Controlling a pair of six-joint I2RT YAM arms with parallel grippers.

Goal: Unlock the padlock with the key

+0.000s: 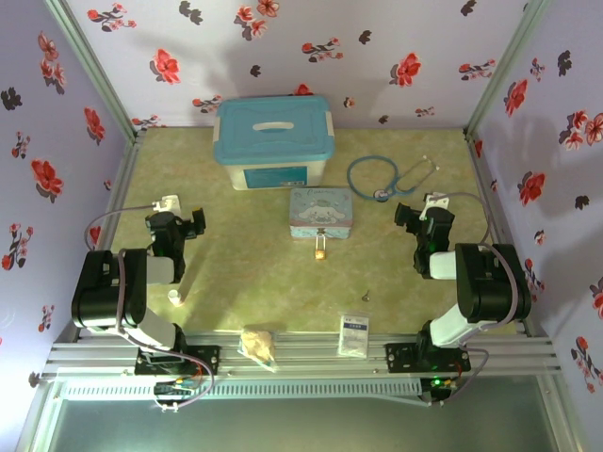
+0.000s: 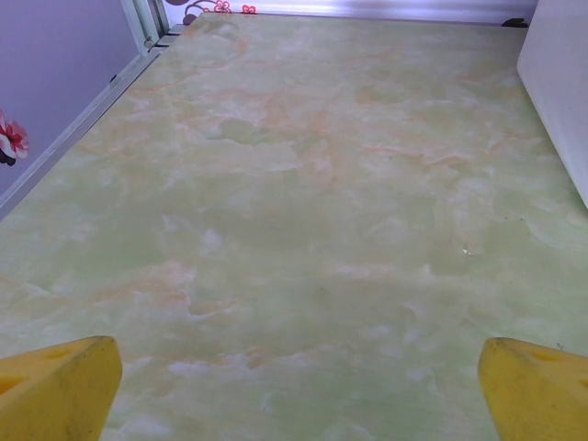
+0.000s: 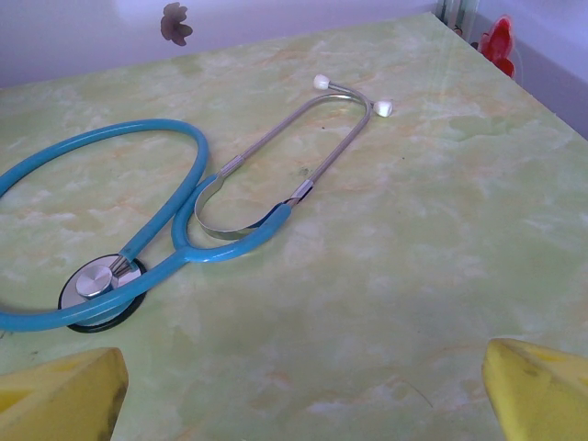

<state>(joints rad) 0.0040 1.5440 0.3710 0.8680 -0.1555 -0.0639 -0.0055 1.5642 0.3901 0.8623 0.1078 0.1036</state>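
tiny brass padlock (image 1: pixel 321 251) sits at the pastel tin's (image 1: pixel 320 209) front; thin dark key (image 1: pixel 366 295) lies apart on the marbled green worktop (image 1: pixel 254 282). left hand (image 2: pixel 299 386) and right hand (image 3: pixel 303 390) both gape wide.

The padlock (image 1: pixel 320 251), tiny and brass-coloured, sits at the middle of the near edge of the pastel tin (image 1: pixel 320 211), its body pointing toward the arms; its shackle is too small to make out. The key (image 1: pixel 366 295), 1 small dark sliver, lies flat on the table (image 1: pixel 245 282), nearer and to the right, apart from the padlock.
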